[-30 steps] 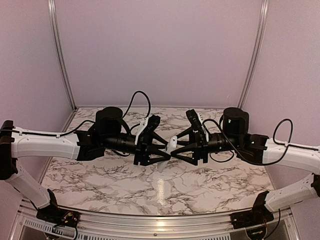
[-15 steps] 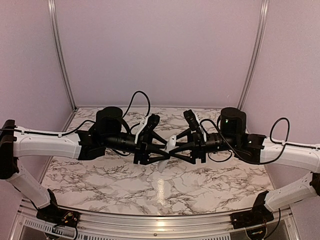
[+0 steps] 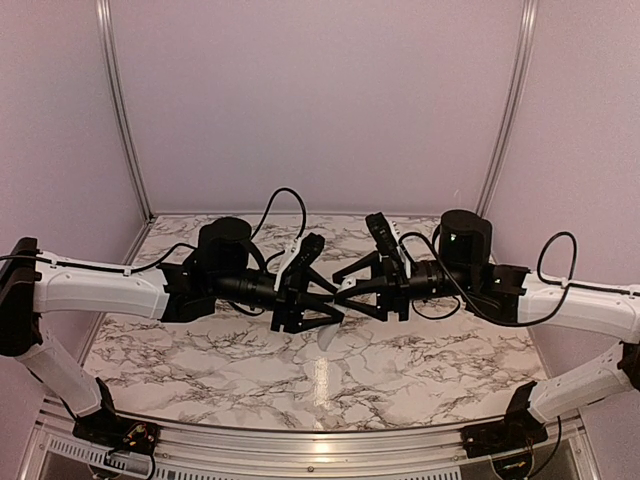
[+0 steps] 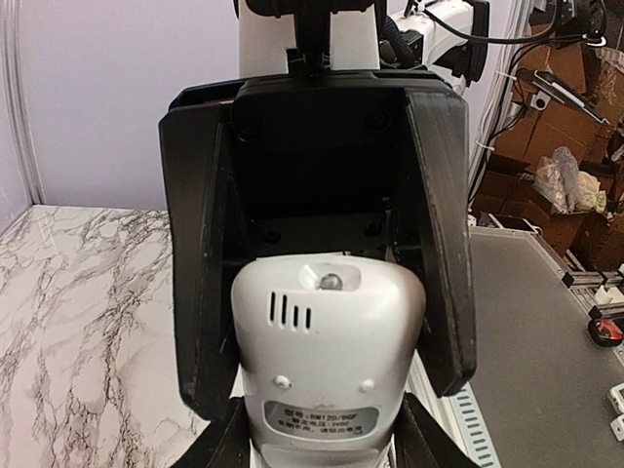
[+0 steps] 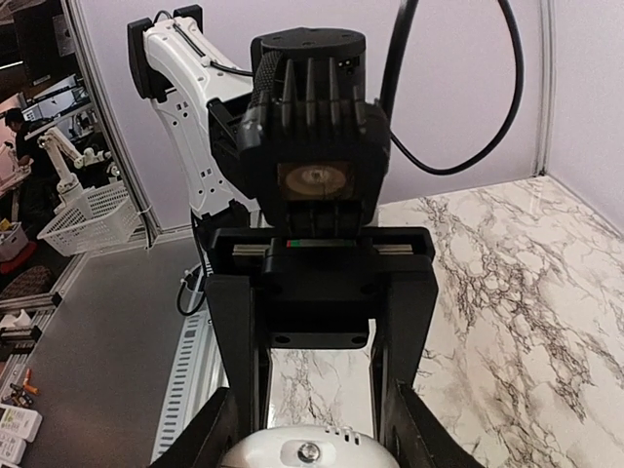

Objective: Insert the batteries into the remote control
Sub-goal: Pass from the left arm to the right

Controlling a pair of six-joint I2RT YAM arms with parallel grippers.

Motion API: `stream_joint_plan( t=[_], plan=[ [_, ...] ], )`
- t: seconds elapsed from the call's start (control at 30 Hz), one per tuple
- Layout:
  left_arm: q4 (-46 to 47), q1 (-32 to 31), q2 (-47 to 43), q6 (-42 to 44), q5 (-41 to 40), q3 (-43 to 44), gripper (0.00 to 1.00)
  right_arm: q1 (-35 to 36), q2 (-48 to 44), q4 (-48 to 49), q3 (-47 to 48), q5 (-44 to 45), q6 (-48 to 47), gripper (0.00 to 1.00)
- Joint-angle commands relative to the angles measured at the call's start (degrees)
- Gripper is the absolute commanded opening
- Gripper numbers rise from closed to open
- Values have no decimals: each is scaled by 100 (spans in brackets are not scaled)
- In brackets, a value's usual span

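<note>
White remote [image 4: 327, 361], long axis steeply up-down in the top view, sits clamped in the left hand [image 4: 327, 448]; right hand [image 5: 312, 439] straddles its other end, grip unclear.

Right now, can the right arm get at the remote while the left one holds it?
Probably yes: the left gripper holds the remote control by one end, and the right gripper flanks its other end, fingers seemingly touching both sides; nothing stands between.
</note>
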Motion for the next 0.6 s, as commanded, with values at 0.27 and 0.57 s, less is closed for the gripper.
stream_joint_plan(
  t=[0.27, 0.57],
  plan=[
    [517, 2, 9, -184, 47, -20, 34, 49, 146, 78, 165, -24, 120, 61],
    [261, 32, -62, -130, -68, -74, 49, 35, 128, -106, 254, 76, 63, 26]
  ],
)
